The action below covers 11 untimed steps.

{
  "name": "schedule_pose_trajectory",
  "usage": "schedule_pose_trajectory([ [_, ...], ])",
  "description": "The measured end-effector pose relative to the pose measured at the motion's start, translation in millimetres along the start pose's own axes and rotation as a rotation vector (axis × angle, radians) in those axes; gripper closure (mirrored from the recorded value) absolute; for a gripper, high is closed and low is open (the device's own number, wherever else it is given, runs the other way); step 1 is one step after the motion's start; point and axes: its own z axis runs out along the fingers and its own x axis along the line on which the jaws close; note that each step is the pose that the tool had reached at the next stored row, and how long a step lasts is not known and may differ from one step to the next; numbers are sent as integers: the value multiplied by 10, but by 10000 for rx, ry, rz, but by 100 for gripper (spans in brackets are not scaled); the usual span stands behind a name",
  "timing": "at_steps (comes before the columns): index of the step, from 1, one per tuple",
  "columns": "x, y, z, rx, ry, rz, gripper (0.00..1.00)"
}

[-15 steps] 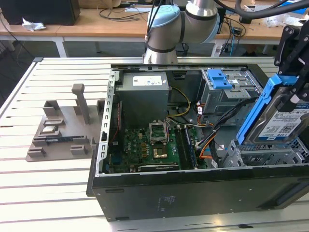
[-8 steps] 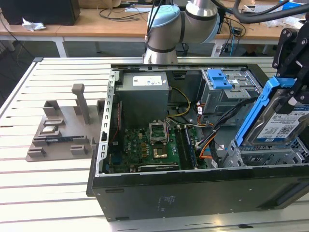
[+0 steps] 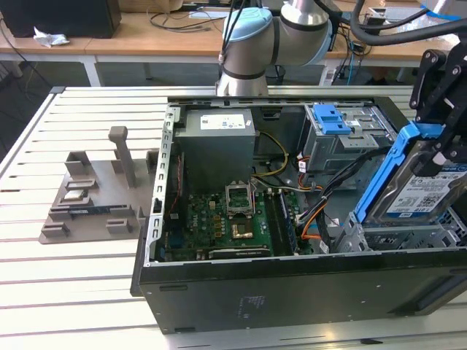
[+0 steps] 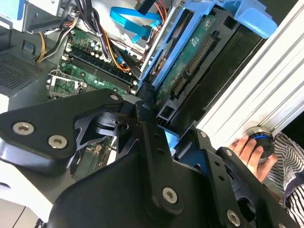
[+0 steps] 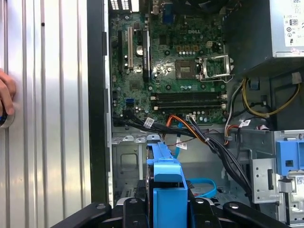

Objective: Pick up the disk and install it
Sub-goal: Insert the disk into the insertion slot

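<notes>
Gripping the flat silver hard drive in its bright blue plastic carrier frame (image 3: 422, 184), the black gripper (image 3: 443, 138) has its jaws pinched on the frame's upper end. The disk stands tilted, long axis sloping down toward the grey metal drive bay (image 3: 379, 237) at the exterior view's right, its lower end at the bay's rim inside the open black computer case (image 3: 292, 281). Orange and black cables (image 5: 190, 128) lie just beside.
</notes>
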Motion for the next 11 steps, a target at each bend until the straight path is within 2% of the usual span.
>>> schedule_pose_trajectory([
  [11, 27, -7, 111, -3, 0, 1, 63],
])
